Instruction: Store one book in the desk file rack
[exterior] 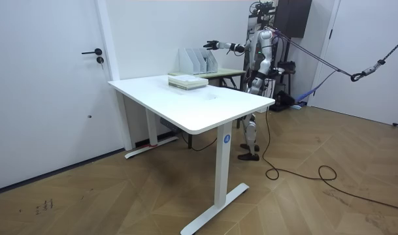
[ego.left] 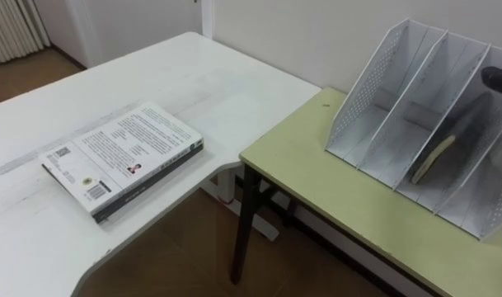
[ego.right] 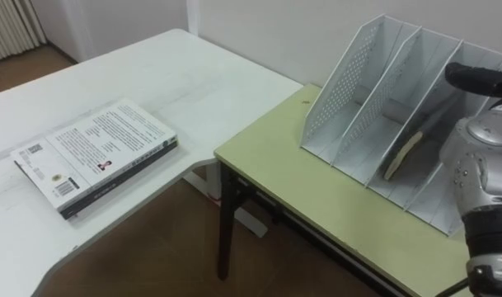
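One book (ego.right: 398, 157) leans in a middle slot of the file rack (ego.right: 340, 97) on the green counter (ego.right: 292, 194), page edge outward, so the storing looks nearly done. The right hand (ego.right: 480, 77) hovers over the rack's back edge; its fingers are apart. It had best lift straight up, clear of the dividers, so the tilted book is not dragged out. Other books (ego.right: 94, 153) lie stacked on the white counter (ego.right: 193, 74), well apart; nothing blocks the way.
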